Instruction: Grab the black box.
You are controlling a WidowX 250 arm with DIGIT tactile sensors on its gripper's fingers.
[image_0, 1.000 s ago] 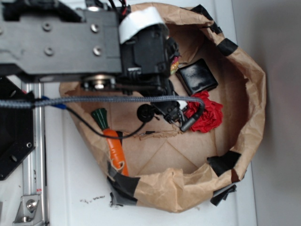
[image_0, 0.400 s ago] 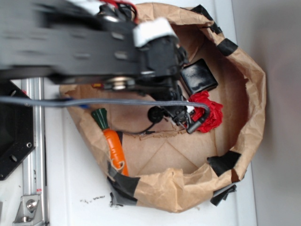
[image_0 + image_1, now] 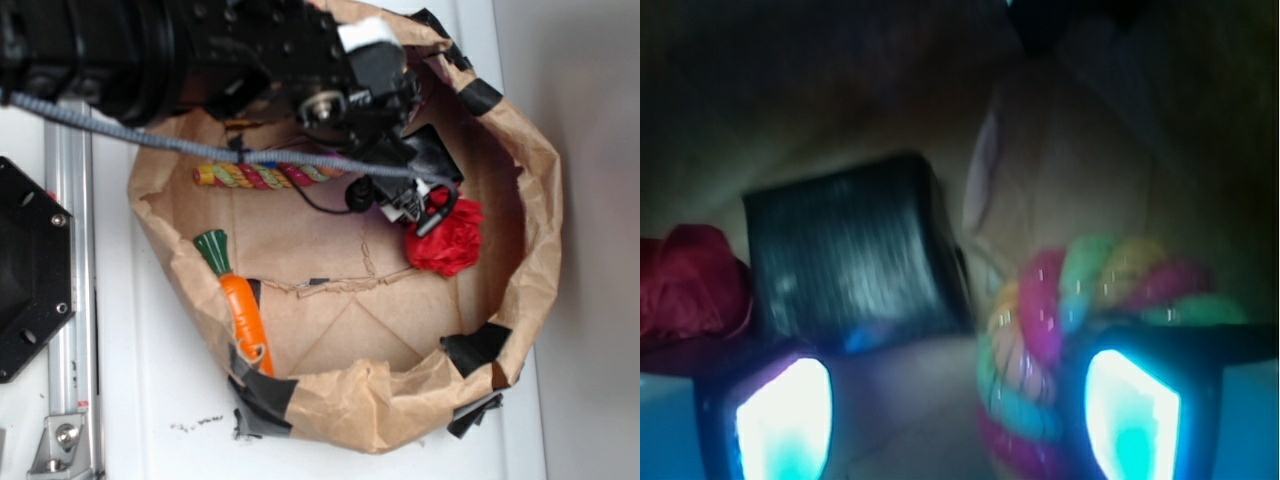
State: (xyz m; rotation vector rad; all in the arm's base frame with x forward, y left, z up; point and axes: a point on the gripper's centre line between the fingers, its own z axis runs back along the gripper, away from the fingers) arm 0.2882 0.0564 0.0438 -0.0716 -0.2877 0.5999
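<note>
A: Where's your target?

B: The black box (image 3: 850, 255) sits ahead of the gripper (image 3: 958, 405) and off to its left in the wrist view, not between the fingers (image 3: 780, 415). In the exterior view the box (image 3: 440, 160) is mostly hidden under the arm

A: Jaws?

B: Spread wide, nothing held. Both pads glow at the bottom corners with a clear gap between them

A: What's crowding it?

B: The red ruffled ball (image 3: 685, 285) is just left of the box, touching or nearly so, can't tell. The coloured rope (image 3: 1040, 330) lies right by the right finger, close to the box

A: So what do you do?

B: Shift left until the box is centred in the gap, keep the rope outside the right pad, then go down and close. The glossy box looks slippery, so squeeze across its flat sides, not a corner. The paper bag wall (image 3: 530, 200) is near, watch it
</note>
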